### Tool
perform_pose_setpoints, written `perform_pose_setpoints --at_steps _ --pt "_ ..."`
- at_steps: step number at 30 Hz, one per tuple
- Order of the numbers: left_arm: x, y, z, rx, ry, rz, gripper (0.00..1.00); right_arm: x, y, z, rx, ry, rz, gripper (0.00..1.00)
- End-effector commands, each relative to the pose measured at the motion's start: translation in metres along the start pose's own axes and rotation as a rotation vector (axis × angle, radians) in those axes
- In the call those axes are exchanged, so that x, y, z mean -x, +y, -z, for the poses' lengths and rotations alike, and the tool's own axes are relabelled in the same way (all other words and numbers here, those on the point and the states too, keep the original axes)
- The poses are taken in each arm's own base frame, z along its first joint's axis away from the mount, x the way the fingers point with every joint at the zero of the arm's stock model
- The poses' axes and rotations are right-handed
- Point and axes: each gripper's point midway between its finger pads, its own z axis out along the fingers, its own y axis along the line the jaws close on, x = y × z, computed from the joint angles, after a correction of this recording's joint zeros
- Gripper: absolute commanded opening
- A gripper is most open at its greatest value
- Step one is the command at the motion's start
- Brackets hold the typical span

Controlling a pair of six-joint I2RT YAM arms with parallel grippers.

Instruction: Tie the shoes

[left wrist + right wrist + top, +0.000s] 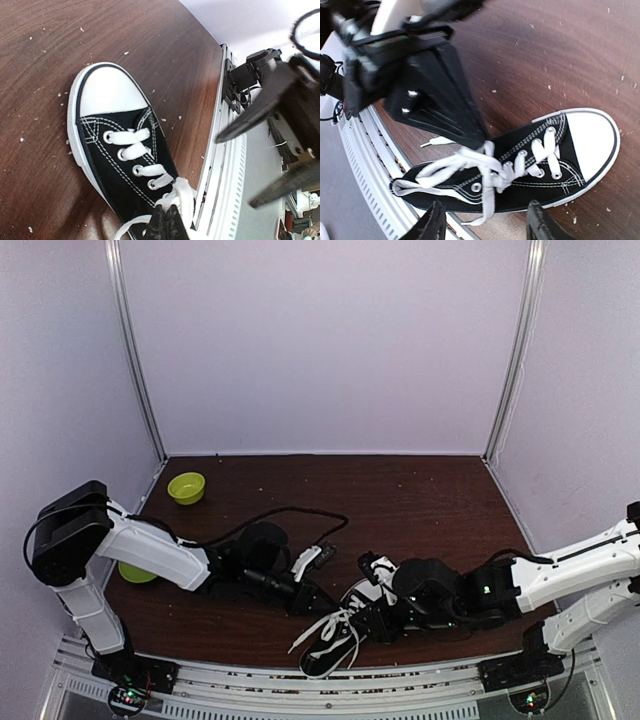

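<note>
Sneaker (335,640) sits at the near edge of the table (420,500), heel close by the front rail (227,165), toe angled away toward open table.

Risks, as judged:
- A sideways tug on the laces (470,162) could drag the shoe onto the rail, since nothing pins it down.
- The pinch looks to be on one thin strand, so it may slip free under tension.
- The two grippers work close together over the eyelets. A misjudged reach could knock them together or catch the canvas instead of lace.

Appearance: black canvas low-top with white toe cap, white sole and white stitching. Laces are threaded through the eyelets but no bow shows. The loose ends sprawl over the heel end and off the side.

Left gripper (167,225): fingers pressed fully together at the top eyelets, a lace strand apparently caught at the tips.
Right gripper (485,222): fingers spread apart over the shoe's side, holding nothing.

Green bowl (186,487) stands well apart, at the far left.
</note>
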Motion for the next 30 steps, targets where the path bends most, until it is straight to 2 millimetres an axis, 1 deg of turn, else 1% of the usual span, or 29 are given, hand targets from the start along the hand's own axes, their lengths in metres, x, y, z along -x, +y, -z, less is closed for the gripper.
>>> perform_pose_setpoints --at_steps 1,6,9,10,14,18,22,26,30 --pt "0.013 -0.007 0.004 -0.016 -0.047 -0.012 0.0 0.017 0.01 0.013 -0.156 -0.07 0.137 0.58" --pt "0.01 -0.007 0.0 -0.03 -0.033 0.001 0.0 0.016 0.031 0.002 -0.259 -0.07 0.317 0.66" --pt "0.009 -0.006 0.0 -0.027 -0.029 0.005 0.0 0.014 0.046 -0.008 -0.283 -0.05 0.422 0.7" --pt "0.009 -0.006 0.0 -0.026 -0.028 0.007 0.0 0.011 0.049 -0.011 -0.29 -0.039 0.456 0.71" --pt "0.008 -0.005 -0.001 -0.025 -0.024 0.01 0.0 0.0 0.056 -0.024 -0.302 -0.003 0.554 0.74" --pt "0.008 -0.005 -0.002 -0.028 -0.023 0.01 0.0 0.0 0.053 -0.03 -0.343 0.013 0.611 0.75" --pt "0.008 -0.005 -0.002 -0.028 -0.023 0.011 0.0 -0.004 0.047 -0.035 -0.379 0.03 0.64 0.71" --pt "0.008 -0.006 -0.002 -0.031 -0.019 0.012 0.0 -0.003 0.044 -0.038 -0.404 0.024 0.646 0.64" --pt "0.008 -0.005 -0.002 -0.032 -0.018 0.013 0.0 0.0 0.049 -0.04 -0.391 0.01 0.647 0.57"
